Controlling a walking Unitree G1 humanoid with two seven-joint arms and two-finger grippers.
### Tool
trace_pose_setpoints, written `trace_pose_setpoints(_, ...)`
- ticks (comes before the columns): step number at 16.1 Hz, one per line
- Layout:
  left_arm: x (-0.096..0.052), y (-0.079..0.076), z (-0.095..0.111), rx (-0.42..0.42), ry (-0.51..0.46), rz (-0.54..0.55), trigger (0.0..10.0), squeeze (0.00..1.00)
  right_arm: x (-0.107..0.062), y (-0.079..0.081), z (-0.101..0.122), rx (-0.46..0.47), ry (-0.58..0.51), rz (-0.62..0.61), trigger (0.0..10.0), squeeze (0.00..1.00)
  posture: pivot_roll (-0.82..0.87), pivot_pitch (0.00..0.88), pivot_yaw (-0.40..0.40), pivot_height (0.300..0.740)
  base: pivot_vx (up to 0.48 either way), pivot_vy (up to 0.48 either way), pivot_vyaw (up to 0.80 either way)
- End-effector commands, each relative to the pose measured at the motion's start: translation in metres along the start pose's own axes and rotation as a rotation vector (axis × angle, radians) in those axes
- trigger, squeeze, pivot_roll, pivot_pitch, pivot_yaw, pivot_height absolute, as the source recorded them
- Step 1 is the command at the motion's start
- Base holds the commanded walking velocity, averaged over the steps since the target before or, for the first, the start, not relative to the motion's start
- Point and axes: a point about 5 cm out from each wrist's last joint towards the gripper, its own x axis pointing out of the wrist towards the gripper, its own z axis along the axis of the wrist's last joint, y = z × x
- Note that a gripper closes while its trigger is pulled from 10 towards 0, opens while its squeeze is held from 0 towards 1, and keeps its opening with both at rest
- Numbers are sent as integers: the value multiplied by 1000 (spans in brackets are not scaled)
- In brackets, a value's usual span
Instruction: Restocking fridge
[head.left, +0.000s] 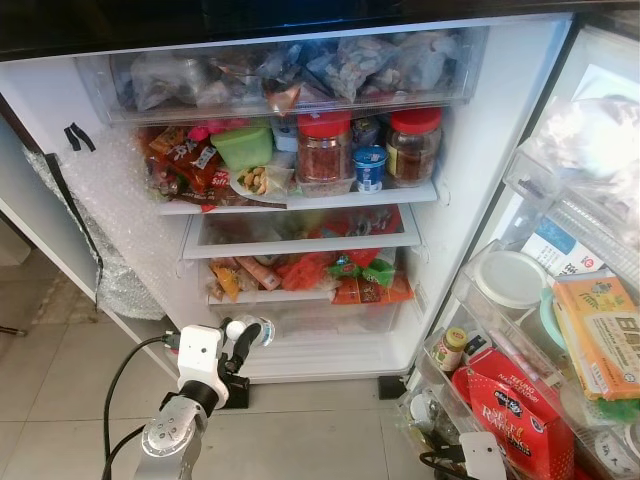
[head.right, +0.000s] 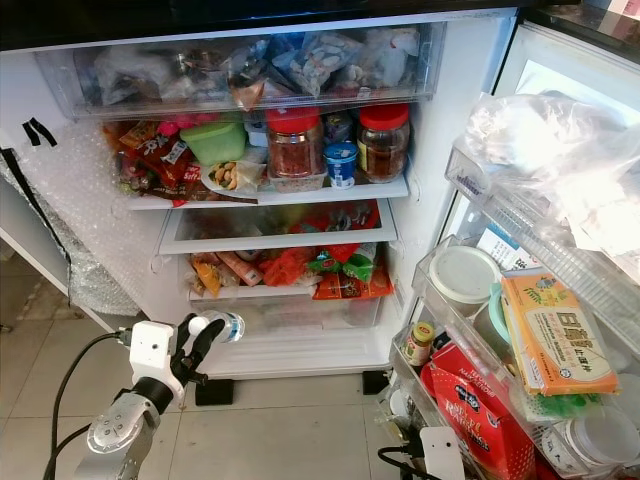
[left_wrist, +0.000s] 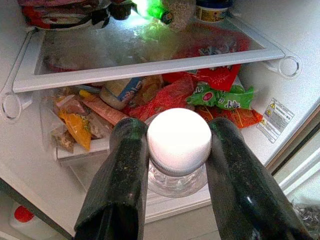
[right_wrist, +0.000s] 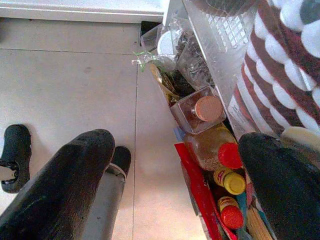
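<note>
Bottle (left_wrist: 178, 150) clamped between left pincer (left_wrist: 175, 165) fingers

White cap (left_wrist: 179, 140) on clear bottle (left_wrist: 176, 181), between black fingers (left_wrist: 120, 190). White fridge (head.left: 505, 120) walls. Red lids on two jars (head.left: 323, 150), reddish-brown inside. Lime-green tub (head.left: 243, 146). Blue-and-white cup (head.left: 369, 167). Red, orange and green packets (head.left: 345, 277) on the low shelf. Orange box (head.left: 602, 335) with green print in the door. Red bag (head.left: 515, 410) with white lettering. White lid (head.left: 509, 278). Pale grey floor tiles (right_wrist: 70, 85). Black cable (head.left: 118, 385). Silver arm (head.left: 170, 440).
</note>
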Motion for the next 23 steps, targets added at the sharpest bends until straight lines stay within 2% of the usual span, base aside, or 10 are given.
trace_pose_setpoints(1, -1, -1, 1, 16, 3, -5, 10000, 0, -1, 1, -5, 18, 22, 9, 10000, 0, 95, 95, 41, 695, 0, 0, 0)
trace_pose_setpoints(5, 1, -1, 2, 14, -1, -11, 10000, 0, -1, 2, -5, 29, 20, 25, 10000, 0, 94, 93, 44, 645, 0, 0, 0)
trace_pose_setpoints(15, 7, -5, 10, 20, -23, -29, 10000, 0, -1, 4, -5, 41, 7, 47, 10000, 0, 95, 76, 45, 645, 0, 0, 0)
trace_pose_setpoints(23, 9, -6, 14, 13, -27, -25, 10000, 0, -1, 4, -5, 46, 6, 52, 10000, 0, 96, 95, 43, 645, 0, 0, 0)
